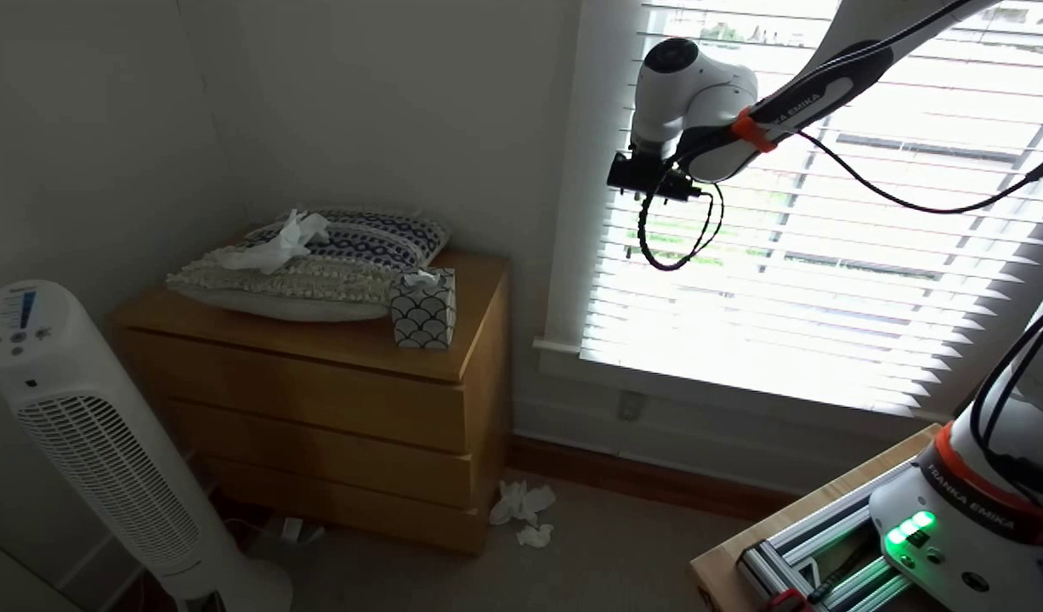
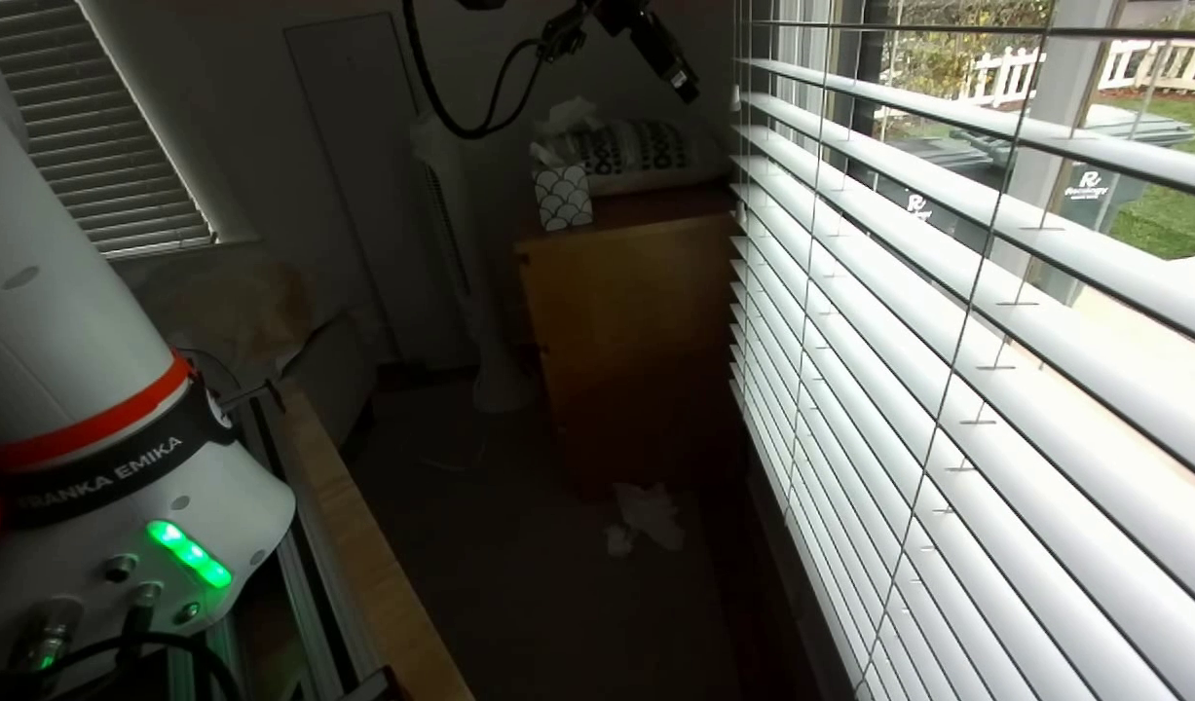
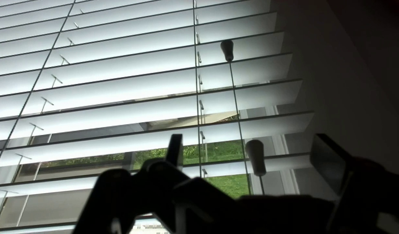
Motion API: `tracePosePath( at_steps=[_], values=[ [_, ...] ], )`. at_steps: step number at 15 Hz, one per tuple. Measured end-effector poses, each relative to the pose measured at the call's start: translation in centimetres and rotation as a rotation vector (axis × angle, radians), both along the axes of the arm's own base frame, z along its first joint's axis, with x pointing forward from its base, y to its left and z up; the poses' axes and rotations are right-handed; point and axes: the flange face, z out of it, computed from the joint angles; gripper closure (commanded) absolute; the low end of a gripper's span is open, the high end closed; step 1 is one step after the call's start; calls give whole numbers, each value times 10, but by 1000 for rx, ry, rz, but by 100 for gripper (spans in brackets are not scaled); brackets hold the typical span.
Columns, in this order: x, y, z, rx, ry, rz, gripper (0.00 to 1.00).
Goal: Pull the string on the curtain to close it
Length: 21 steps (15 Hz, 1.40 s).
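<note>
Curtain point(image 3: 127, 47), white slats, fills most of the wrist view. Clock read from each frame's centre. Slat ends make its edge from 1 round to 3; past them a dim surface point(image 3: 342, 84), too dark to name. My pincer point(image 3: 249, 154) sits at 4, fingers point(image 3: 329, 162) wide apart. Framed between them: lower knob point(image 3: 255, 157), room on both sides, a shade more toward 9; depth I cannot tell. Its string point(image 3: 261, 185) drops toward 5, lost behind the pincer's dark body. Upper knob point(image 3: 227, 50) at 1, against the slats, a second string point(image 3: 234, 91) running from it to 5.

In an exterior view the curtain spans 1 to 4, window sill point(image 1: 558, 346) below. My wrist point(image 1: 695, 93) hangs between 1 and 2, overlapping the curtain's 9 o'clock edge, black cable loop point(image 1: 664, 268) slung under. Wooden dresser point(image 1: 334, 399) at 8, ending short of the sill; cushions point(image 1: 368, 242) on it at 10, patterned tissue box point(image 1: 424, 314) at 9. White tower fan point(image 1: 104, 442) farther out, between 8 and 9. My base point(image 1: 955, 501) at 4. Crumpled tissues point(image 1: 517, 503) at 6.

In an exterior view, floor point(image 2: 558, 604) runs between base and curtain at 6; bins point(image 2: 1103, 204) beyond the slats, between 2 and 3.
</note>
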Motion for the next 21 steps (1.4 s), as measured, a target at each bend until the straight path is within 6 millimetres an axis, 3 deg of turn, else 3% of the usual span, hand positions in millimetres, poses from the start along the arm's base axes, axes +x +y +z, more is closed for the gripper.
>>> tracePosePath(
  at_steps=[10,16,21],
  values=[
    [2,-1,0,3,-5,-9,0],
    [14,8,-2,1,-27,-9,0],
    [26,10,-10,-42,-38,-16,18]
  ],
)
